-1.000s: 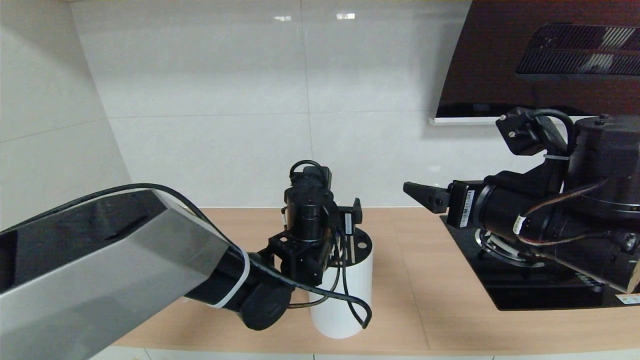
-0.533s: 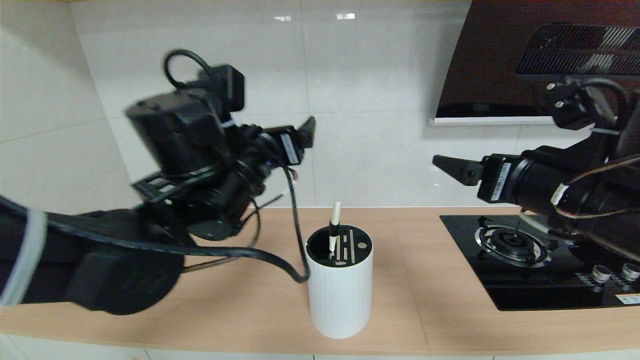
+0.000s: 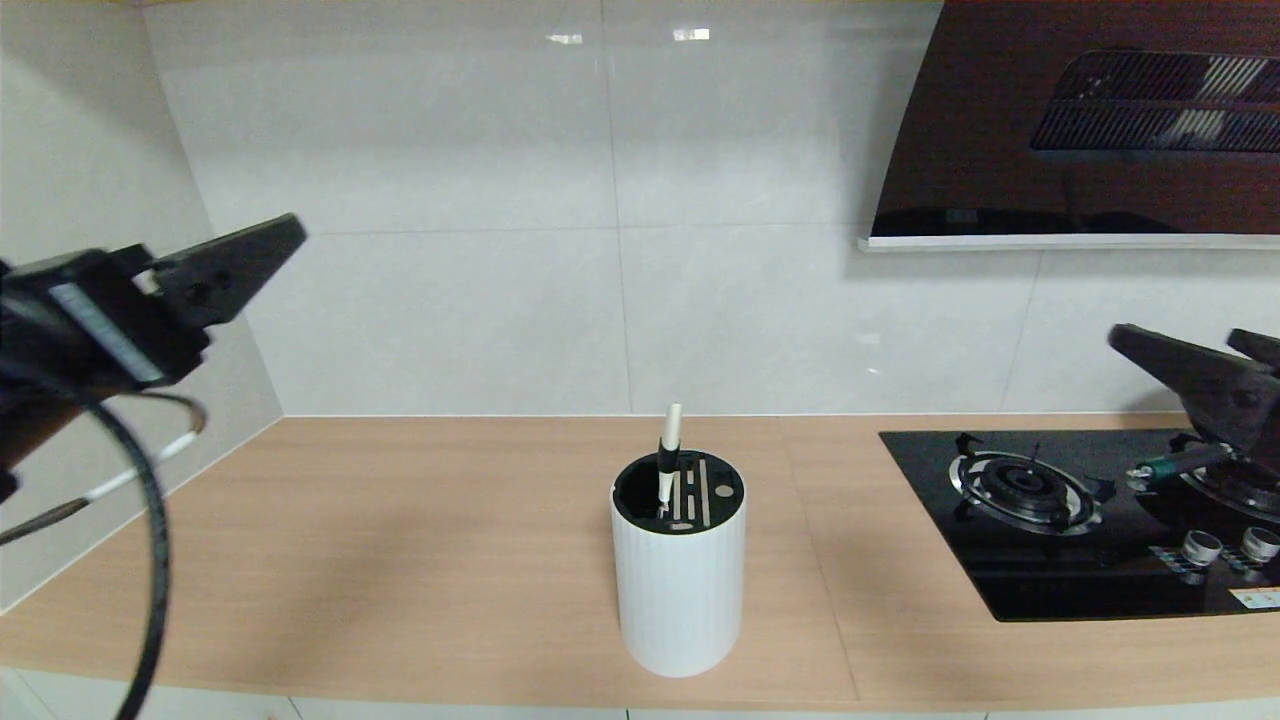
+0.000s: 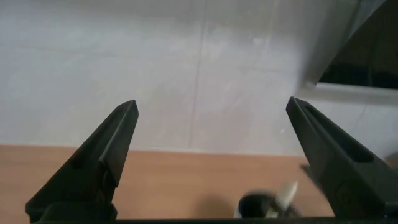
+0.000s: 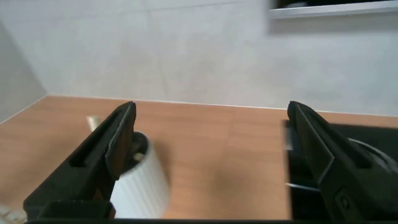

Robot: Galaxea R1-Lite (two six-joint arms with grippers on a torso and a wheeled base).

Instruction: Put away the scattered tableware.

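Bright, even overhead light, glare on the wall tiles [image 3: 600,250] (two small spots), both wrist views softly blurred.

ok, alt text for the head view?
White ribbed holder stands on the wooden counter, a white-handled utensil standing in it. The left gripper, open, is raised at the left edge; the right gripper, open, above the gas hob.

Ribbed plastic holder [image 3: 680,590], matt wooden counter [image 3: 430,560]

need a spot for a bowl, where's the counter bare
The widest bare patch is the wooden counter between the left wall and the white holder. A narrower strip lies between the holder and the stove. It is crowded on the stove: burners, knobs, with the right gripper open above it.
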